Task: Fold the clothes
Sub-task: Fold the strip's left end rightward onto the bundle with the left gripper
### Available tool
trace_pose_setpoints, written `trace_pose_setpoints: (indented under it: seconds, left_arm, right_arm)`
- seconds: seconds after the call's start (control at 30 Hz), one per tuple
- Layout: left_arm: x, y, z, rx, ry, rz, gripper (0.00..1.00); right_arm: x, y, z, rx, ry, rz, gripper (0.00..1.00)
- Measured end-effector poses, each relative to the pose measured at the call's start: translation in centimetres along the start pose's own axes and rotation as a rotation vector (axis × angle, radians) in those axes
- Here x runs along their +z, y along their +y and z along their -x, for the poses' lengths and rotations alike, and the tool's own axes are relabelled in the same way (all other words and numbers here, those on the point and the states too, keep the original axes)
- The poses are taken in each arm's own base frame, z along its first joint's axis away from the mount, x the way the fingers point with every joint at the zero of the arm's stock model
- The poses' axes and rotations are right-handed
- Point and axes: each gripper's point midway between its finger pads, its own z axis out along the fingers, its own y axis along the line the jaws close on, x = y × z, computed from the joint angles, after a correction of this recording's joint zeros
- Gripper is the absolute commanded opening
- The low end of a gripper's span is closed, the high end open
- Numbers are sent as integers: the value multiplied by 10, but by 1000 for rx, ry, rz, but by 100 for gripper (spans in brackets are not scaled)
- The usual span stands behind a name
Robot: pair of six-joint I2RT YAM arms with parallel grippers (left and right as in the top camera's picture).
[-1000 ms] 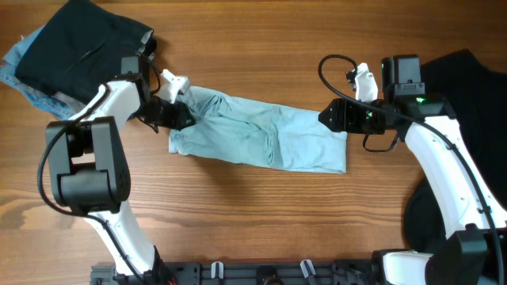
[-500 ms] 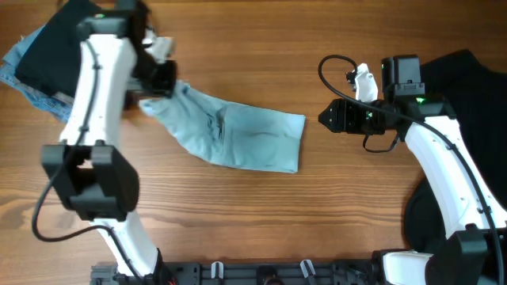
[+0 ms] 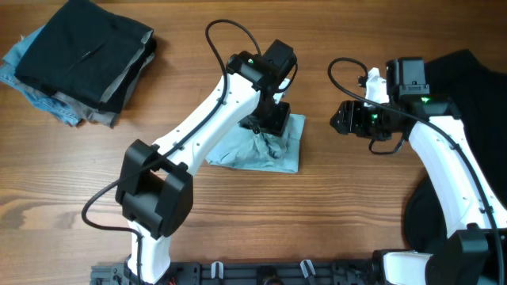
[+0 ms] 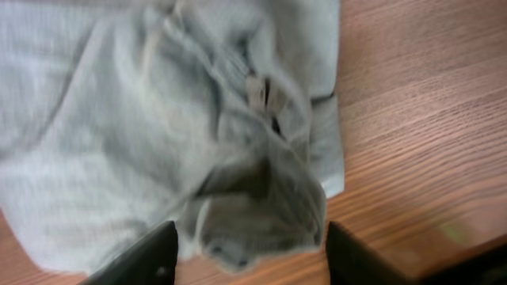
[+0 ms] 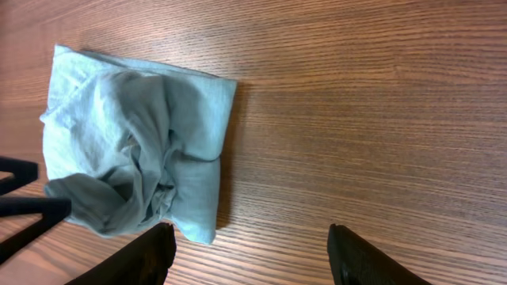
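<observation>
- Since half a second ago the left arm has swung from the far left of the table to the middle. It has carried the T-shirt's left end over onto its right end, so the long strip is now a short, lumpy packet. The right arm has barely shifted.
- The left gripper (image 4: 249,255) sits well above that packet with its jaws apart. A wad of cloth lies between the fingers, and we read it as let go rather than pinched.
- The right gripper (image 5: 245,255) is spread and empty, hovering over bare wood just to the right of the shirt.
- The pale blue-grey T-shirt (image 3: 287,150) lies mid-table. Its right edge is fairly straight, and its top layer is crumpled into ridges under the left gripper.
- If the left gripper lifts straight up, we judge the wad could catch on a finger and ride up with it, pulling the fold open.
- The carried layer has landed bunched, not flat. A further fold laid over it would lock in the creases and leave a thick, uneven bundle.
- Thin cloth is likely to slide on the smooth wooden table (image 3: 333,226). A smoothing stroke from one side, with nothing pinning the other, could drag the whole packet askew.
- Further out, the stack of folded clothes (image 3: 79,63) at the far left and the black garment (image 3: 475,75) under the right arm lie well apart from the shirt. We see little danger there, unless a wide right-arm sweep drags the black cloth along.
</observation>
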Motion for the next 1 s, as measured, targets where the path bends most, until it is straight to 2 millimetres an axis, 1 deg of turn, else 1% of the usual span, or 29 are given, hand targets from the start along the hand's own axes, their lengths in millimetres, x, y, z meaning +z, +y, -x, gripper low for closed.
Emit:
trace_pose_setpoints:
  seconds: [0.03,0.07,0.1,0.13,0.17,0.2,0.23,0.27,0.3,0.33,0.37,0.4,0.43,0.47,0.5,0.53,0.57,0.6,0.67,0.7,0.73,0.77,0.8,0.83,0.9,0.93,0.97,1.0]
  left_arm:
    - [-2,3,-3,-12,13,4,64]
    - [-6,8,-9,-28,43,14,64]
    - [-15,18,-10,-55,51,19,47]
    - [-23,29,-6,-80,35,25,19]
    - [-31,43,-5,-111,24,44,4]
    - [-37,55,-5,-139,16,62,4]
    - [-44,71,-5,-178,8,72,4]
    - [-49,85,-3,-214,0,74,4]
    - [-50,97,1,-248,-11,62,4]
    - [-48,102,4,-254,-21,43,4]
    - [-40,101,10,-242,-42,-4,4]
    - [-29,95,12,-225,-46,-46,4]
    - [-6,78,9,-188,-29,-123,4]
    - [14,64,3,-161,-9,-172,4]
    - [30,50,-8,-135,26,-217,4]
    - [39,39,-17,-119,53,-245,4]
    - [52,15,-41,-83,128,-303,4]
    - [56,-2,-53,-51,163,-331,4]
    - [57,-30,-67,21,198,-374,4]
    - [57,-41,-76,47,225,-388,4]
    - [55,-43,-83,57,253,-393,4]
    - [52,-41,-93,49,295,-387,4]
    - [45,-32,-99,22,333,-378,4]
    - [37,-21,-96,-13,343,-373,6]
    - [16,6,-74,-79,281,-371,16]
    - [-1,28,-53,-116,191,-375,22]
    - [-16,47,-35,-151,105,-377,26]
    - [-33,70,-20,-183,9,-373,26]
  right_arm:
    - [0,0,-2,-18,7,-1,66]
    - [0,1,-3,-59,13,7,67]
    - [0,4,-5,-95,20,25,67]
    - [0,10,-8,-139,30,56,66]
    - [1,18,-9,-184,32,89,65]
    - [2,28,-8,-228,23,119,63]
    - [4,38,-8,-270,16,139,61]
    - [6,49,-5,-318,-1,150,57]
    - [9,54,-4,-331,-10,132,54]
    - [11,52,-2,-301,-16,95,55]
    - [12,44,1,-239,-27,42,59]
    - [12,34,5,-170,-40,-9,60]
    - [9,19,11,-76,-62,-68,61]
    - [7,9,14,-16,-77,-97,62]
    - [6,1,15,30,-81,-118,63]
    - [4,-5,15,62,-85,-138,63]
    - [4,-5,15,65,-87,-141,64]
    - [4,-5,16,57,-88,-137,64]
    - [5,-1,15,17,-81,-116,65]
    - [5,0,15,6,-79,-114,65]
    - [5,0,15,-3,-77,-110,66]
    - [5,2,15,-27,-74,-101,67]
    - [6,6,14,-61,-67,-78,70]
    - [6,15,15,-121,-70,-30,72]
    - [7,26,23,-185,-106,26,72]
    - [8,32,27,-214,-125,56,73]
    - [10,36,27,-233,-131,74,75]
    - [16,42,24,-266,-115,96,77]
